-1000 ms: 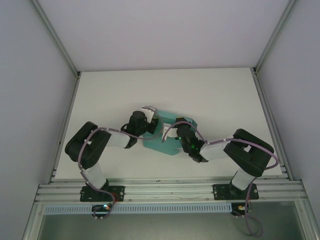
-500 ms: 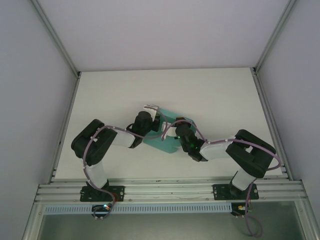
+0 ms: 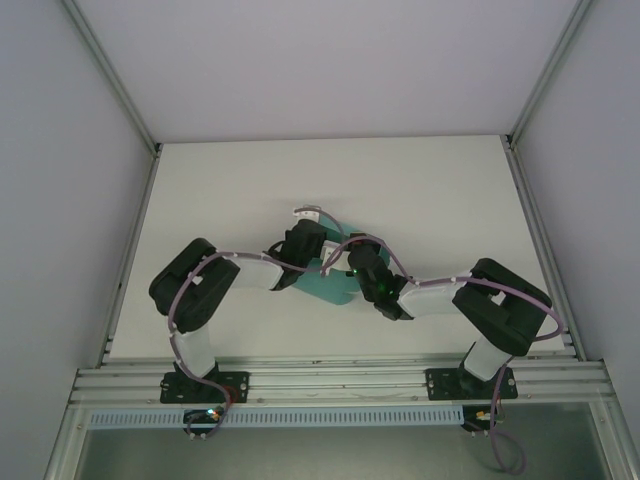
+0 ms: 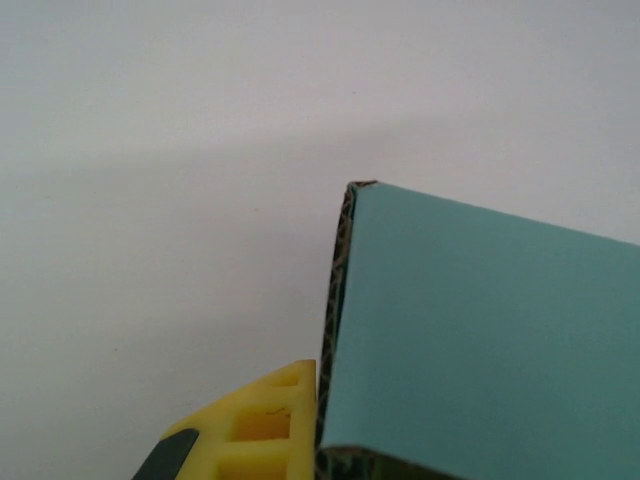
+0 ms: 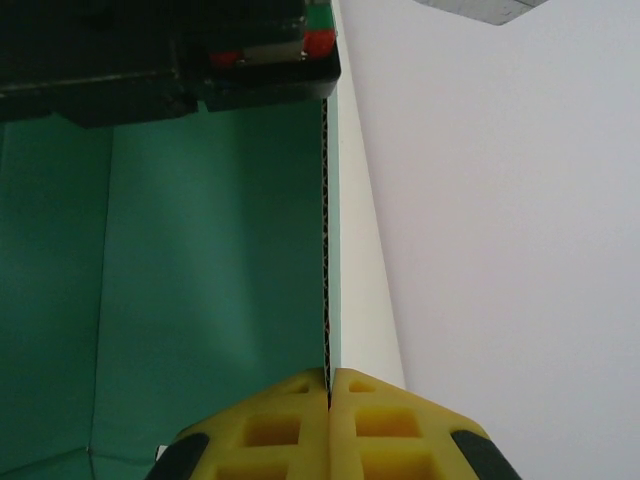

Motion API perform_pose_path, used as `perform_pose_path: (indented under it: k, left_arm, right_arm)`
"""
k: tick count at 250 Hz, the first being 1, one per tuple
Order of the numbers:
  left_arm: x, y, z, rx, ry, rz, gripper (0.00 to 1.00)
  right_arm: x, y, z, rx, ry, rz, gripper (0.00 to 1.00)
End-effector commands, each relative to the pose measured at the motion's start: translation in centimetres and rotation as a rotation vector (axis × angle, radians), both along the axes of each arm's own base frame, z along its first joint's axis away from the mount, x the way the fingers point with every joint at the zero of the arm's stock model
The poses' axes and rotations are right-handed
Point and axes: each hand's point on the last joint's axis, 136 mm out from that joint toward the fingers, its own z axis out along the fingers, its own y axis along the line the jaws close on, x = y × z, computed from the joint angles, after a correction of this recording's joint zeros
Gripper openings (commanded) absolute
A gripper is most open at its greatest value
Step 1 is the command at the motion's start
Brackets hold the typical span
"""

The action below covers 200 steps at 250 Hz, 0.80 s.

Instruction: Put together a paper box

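Note:
The teal-green paper box (image 3: 331,288) lies mid-table, part-folded, between both wrists. My left gripper (image 3: 306,238) sits at its left side, shut on an upright teal panel (image 4: 480,330). One yellow finger (image 4: 268,425) presses the panel's corrugated edge; the other is hidden behind the card. My right gripper (image 3: 353,262) is at the box's right side. Its two yellow fingers (image 5: 270,430) are shut on the thin edge of a standing wall (image 5: 327,250), with the green inside of the box (image 5: 200,280) to the left.
The white table (image 3: 430,200) is bounded by grey side walls and metal corner posts. An aluminium rail (image 3: 330,382) carrying both arm bases runs along the near edge. The left wrist's black body (image 5: 170,50) hangs just beyond the right gripper.
The left arm has swung right, in over the box, and its jaws have shut on a panel. The visible teal area has shrunk. The right arm has barely moved.

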Motion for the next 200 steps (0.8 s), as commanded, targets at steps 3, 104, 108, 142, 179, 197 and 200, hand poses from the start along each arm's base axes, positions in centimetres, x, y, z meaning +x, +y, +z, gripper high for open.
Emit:
perform_pose_path:
  k: [3, 104, 108, 142, 179, 197, 200]
  left_arm:
    - [1.1, 4.2, -1.7, 0.031, -0.008, 0.132, 0.15]
    - [0.7, 2.5, 0.5, -0.064, -0.097, -0.103, 0.54]
    - [0.7, 2.4, 0.7, -0.065, -0.102, -0.101, 0.57]
    - [1.5, 2.3, 1.4, -0.075, -0.133, -0.099, 0.6]
    - [1.7, 1.1, 2.4, -0.099, -0.17, -0.158, 0.58]
    - [2.0, 1.0, 2.5, -0.097, -0.173, -0.161, 0.43]
    - [2.0, 0.9, 2.5, -0.094, -0.172, -0.162, 0.4]
  right_arm:
    - [-1.5, 0.1, -3.4, -0.052, 0.11, 0.04, 0.0]
    - [-1.4, 0.0, -3.4, -0.048, 0.119, 0.044, 0.0]
    - [-1.4, 0.0, -3.5, -0.048, 0.12, 0.045, 0.0]
    - [-1.4, 0.1, -3.4, -0.047, 0.124, 0.056, 0.0]
    - [-1.5, 0.0, -3.5, -0.05, 0.132, 0.058, 0.0]
    - [-1.5, 0.0, -3.5, -0.051, 0.132, 0.058, 0.0]
    - [-1.5, 0.0, -3.5, -0.05, 0.132, 0.057, 0.0]
